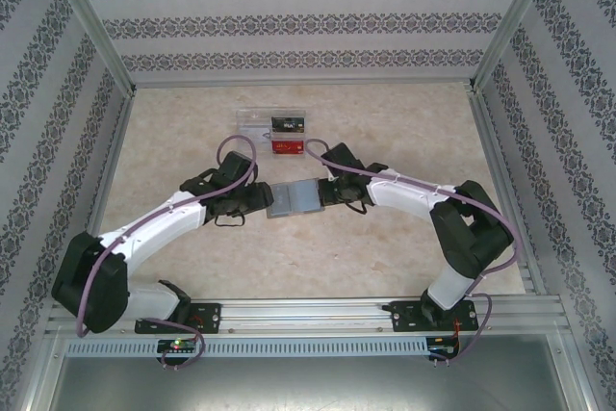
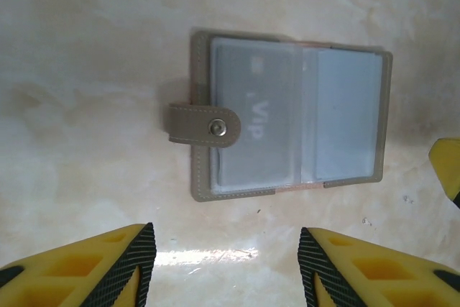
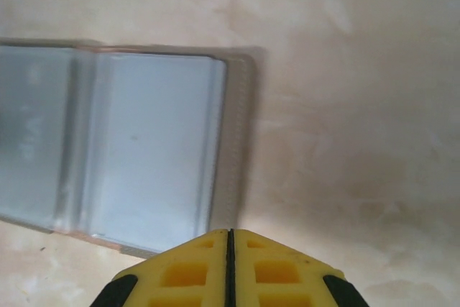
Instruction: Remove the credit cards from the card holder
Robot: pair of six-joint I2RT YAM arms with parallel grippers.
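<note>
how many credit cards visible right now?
3. Black card and red card at the clear tray; grey VIP card inside the card holder. More may be hidden in its slots.

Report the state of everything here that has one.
card holder: open flat on the table, snap strap undone.
VIP card: inside a holder slot.
black card: out, in the clear tray.
red card: out, at the tray's near edge.
left gripper: open, empty.
right gripper: shut, tip at the holder's edge.
</note>
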